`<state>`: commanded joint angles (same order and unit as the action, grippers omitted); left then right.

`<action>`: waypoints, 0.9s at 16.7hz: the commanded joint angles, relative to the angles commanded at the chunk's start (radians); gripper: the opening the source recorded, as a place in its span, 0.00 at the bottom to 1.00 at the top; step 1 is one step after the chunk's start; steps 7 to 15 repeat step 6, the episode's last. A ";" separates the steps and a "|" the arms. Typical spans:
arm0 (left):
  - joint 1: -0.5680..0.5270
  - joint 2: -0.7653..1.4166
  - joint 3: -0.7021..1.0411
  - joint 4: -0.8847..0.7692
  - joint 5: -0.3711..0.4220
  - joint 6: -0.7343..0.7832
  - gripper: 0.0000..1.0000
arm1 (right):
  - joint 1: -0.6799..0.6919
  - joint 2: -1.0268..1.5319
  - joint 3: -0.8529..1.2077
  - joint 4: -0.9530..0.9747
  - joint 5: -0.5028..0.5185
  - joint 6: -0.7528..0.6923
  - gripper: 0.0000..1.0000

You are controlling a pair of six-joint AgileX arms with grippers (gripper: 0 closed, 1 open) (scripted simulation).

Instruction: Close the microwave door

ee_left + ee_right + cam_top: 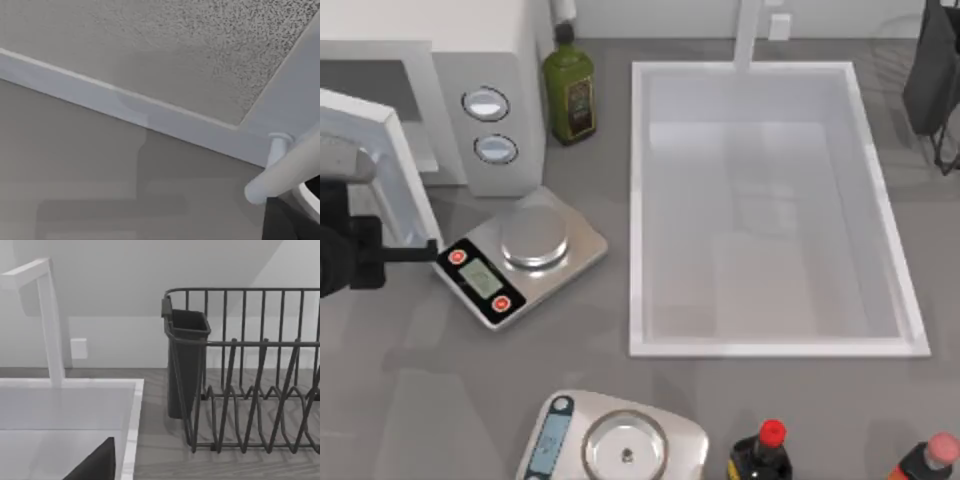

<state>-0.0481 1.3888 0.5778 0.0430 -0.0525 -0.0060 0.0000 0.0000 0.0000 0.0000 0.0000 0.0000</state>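
The white microwave (490, 60) stands at the back left of the table, with two round silver dials. Its microwave door (382, 160) hangs open, swung out toward the table's front as a white-framed panel. My left gripper (415, 252) is at the door's free lower edge, on its outer side, level with the table's left edge. The left wrist view looks closely along the door's face (150, 60), with its grey bar handle (280, 170) nearby. My right arm (932, 70) stays parked, facing the back right corner.
A silver kitchen scale (520, 255) sits just right of the door's edge. An olive oil bottle (568, 90) stands beside the microwave. The white sink (636, 200) takes the middle and right. A second scale (620, 440) and two sauce bottles (765, 455) line the front. A dish rack (250, 390) stands behind.
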 joint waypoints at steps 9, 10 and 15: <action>0.003 0.154 0.096 0.074 0.004 0.004 0.00 | 0.000 0.000 0.000 0.000 0.000 0.000 1.00; 0.003 0.154 0.096 0.074 0.004 0.004 0.00 | 0.000 0.000 0.000 0.000 0.000 0.000 1.00; 0.003 0.154 0.096 0.074 0.004 0.004 0.00 | 0.000 0.000 0.000 0.000 0.000 0.000 1.00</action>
